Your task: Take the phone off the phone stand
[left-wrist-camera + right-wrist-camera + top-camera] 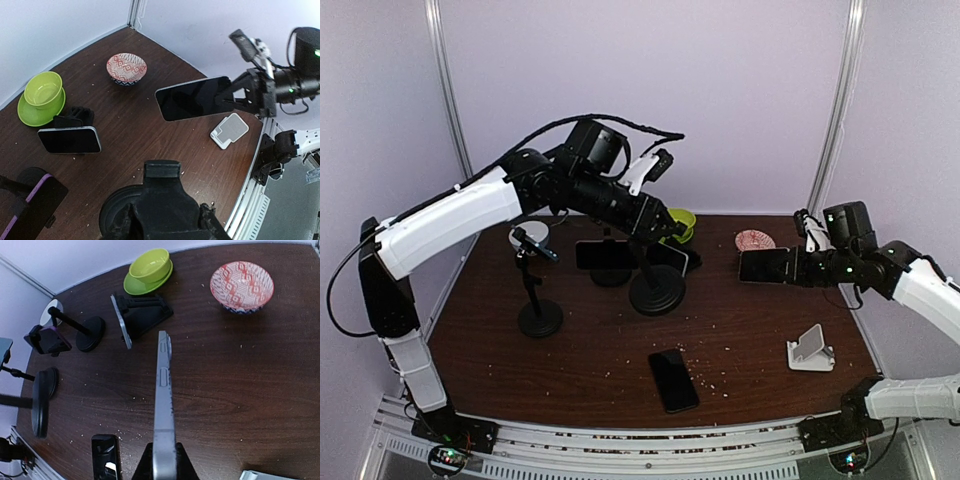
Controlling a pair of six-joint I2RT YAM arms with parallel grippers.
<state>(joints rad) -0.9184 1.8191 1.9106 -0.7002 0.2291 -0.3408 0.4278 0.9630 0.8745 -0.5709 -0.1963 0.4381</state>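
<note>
My right gripper is shut on a dark phone, held edge-on in the air above the right side of the table. From the right wrist, the phone sticks straight out from between the fingertips of the right gripper. The left wrist view shows the same phone clear of any stand. My left gripper is closed around the head of a black phone stand with a round base. The clamp of that phone stand is empty, and it sits between the fingers of the left gripper.
A phone lies flat near the front edge. A white folding stand sits front right. Another phone is on a stand behind, and a tall clamp stand is at left. A green bowl and a patterned bowl are at the back.
</note>
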